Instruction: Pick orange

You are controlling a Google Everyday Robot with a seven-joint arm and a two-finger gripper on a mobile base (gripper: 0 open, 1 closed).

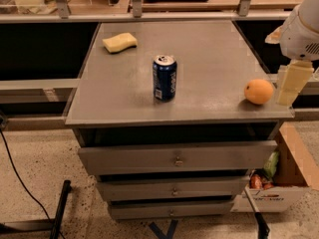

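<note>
Approach step, I'd say: gripper hangs at the right edge of the cabinet top, just beside the orange, which sits near the front-right corner, not held. Can't tell if it's released or clenched. Next prob. needs a small shift left, centred on the fruit, w/o nudging it off.

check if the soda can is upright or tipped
Upright: the soda can stands on its base, silver top up. The claw is right of the orange.
</note>
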